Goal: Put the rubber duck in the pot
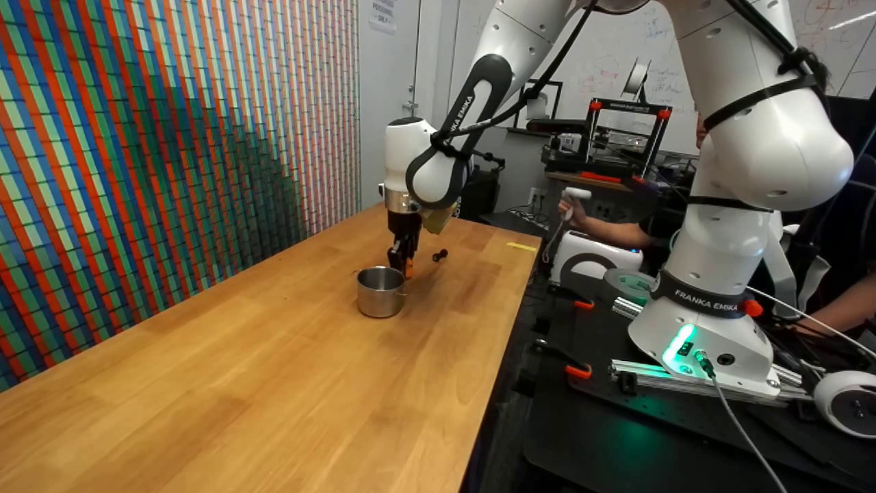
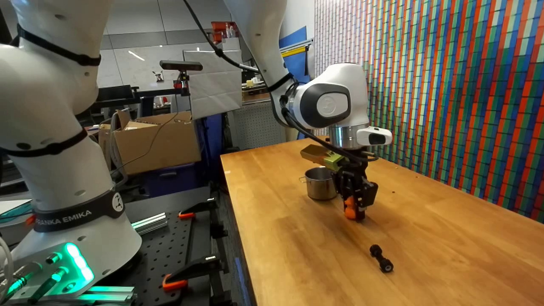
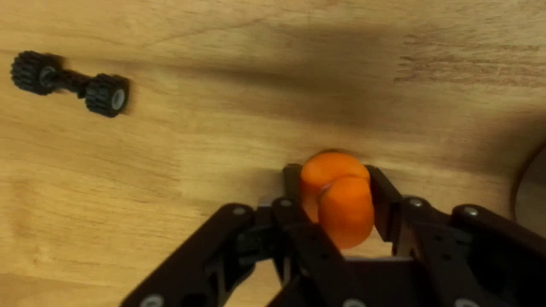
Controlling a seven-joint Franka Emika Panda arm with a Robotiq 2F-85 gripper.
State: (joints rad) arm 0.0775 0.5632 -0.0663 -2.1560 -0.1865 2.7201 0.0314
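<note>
The rubber duck [image 3: 337, 192] is orange and rounded, and sits between my two black fingers in the wrist view. My gripper [image 3: 332, 179] is shut on it, with a finger touching each side. The duck also shows in both exterior views [image 1: 408, 268] [image 2: 349, 209], partly covered by the fingers, at or just above the table; I cannot tell which. The pot [image 1: 380, 301] is a short shiny grey metal cylinder, upright and open on the table. It stands close beside my gripper [image 2: 356, 208]. Only part of the pot [image 3: 533, 196] shows at the right edge of the wrist view.
A black toy axle with two wheels [image 3: 68, 81] lies on the wooden table [image 2: 297, 246], on the gripper's far side from the pot. It also shows in an exterior view [image 2: 381, 259]. A patterned wall [image 1: 171, 137] runs along the table's long edge.
</note>
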